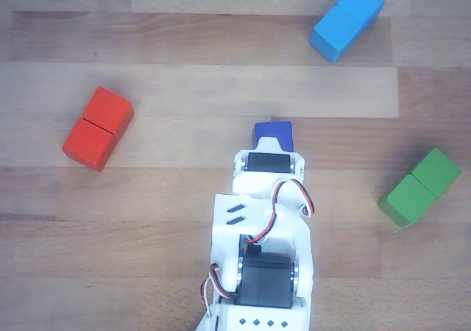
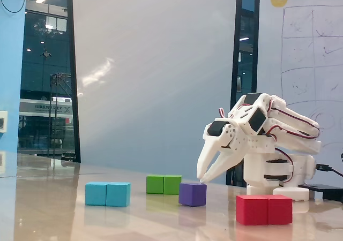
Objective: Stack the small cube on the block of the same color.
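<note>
Gripper (image 2: 199,178): jaws closed, empty, tips directly over 1 small cube (image 2: 192,194); sky-blue block (image 2: 107,194) well left in the fixed view

Setting: an office or meeting room. I stand on a glossy wood-grain table (image 2: 53,209). Behind me is a whiteboard (image 2: 305,53) bearing a hand-drawn grid and a small yellow drawing, beside a broad pale wall panel (image 2: 155,64). Dark-framed glass partitions (image 2: 48,75) show ceiling strip lights and further interior space beyond. My cable (image 2: 329,169) runs off to the right.
</note>
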